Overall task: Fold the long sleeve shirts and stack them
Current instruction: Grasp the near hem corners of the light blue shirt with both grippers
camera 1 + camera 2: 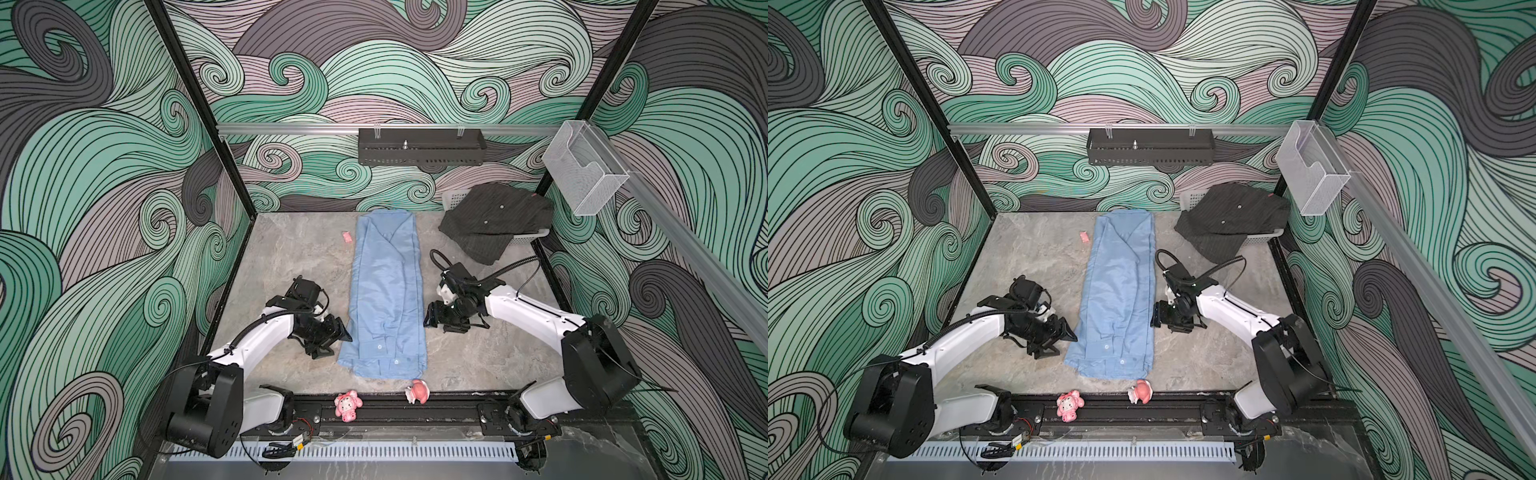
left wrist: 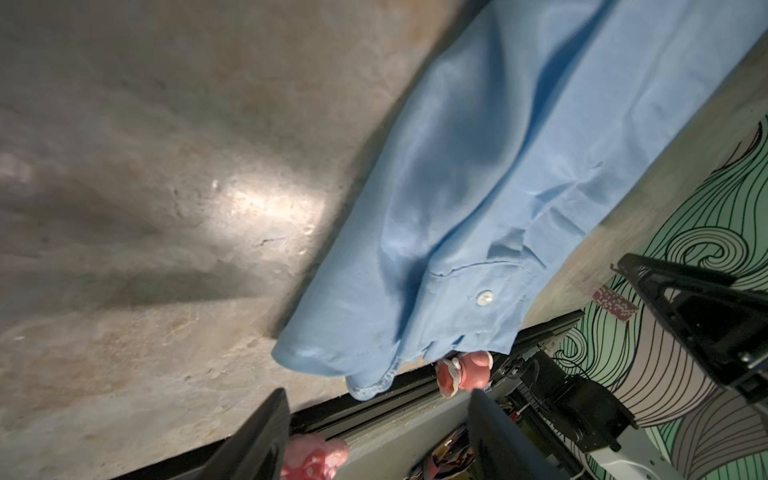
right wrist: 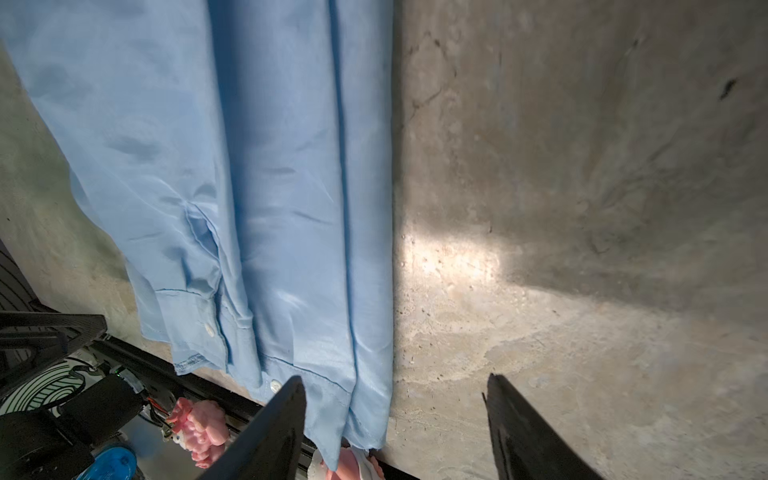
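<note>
1. Light blue shirt sits between the two grippers. The left gripper has its jaws apart with nothing between them. Its tip is at the shirt's left edge toward the near end, and I cannot tell whether it touches the cloth.
2. In the left wrist view its black fingers stand wide and hold no cloth.
3. The right gripper also has its jaws apart and empty, just beside the shirt's right edge. In the right wrist view one finger overlaps the cloth's edge and the other is over bare table.
4. The light blue shirt lies flat in the middle of the grey stone-look table. It is folded into a long narrow strip, with the collar toward the far wall and pale buttons at the near end.
5. The dark pinstriped shirt lies crumpled in the far right corner, draped over a white basket, well apart from the blue one.
6. Two pink toys sit on the black rail at the near edge: one by the left end of the hem, the other by its right end.
7. A small pink scrap lies left of the collar end.
</note>
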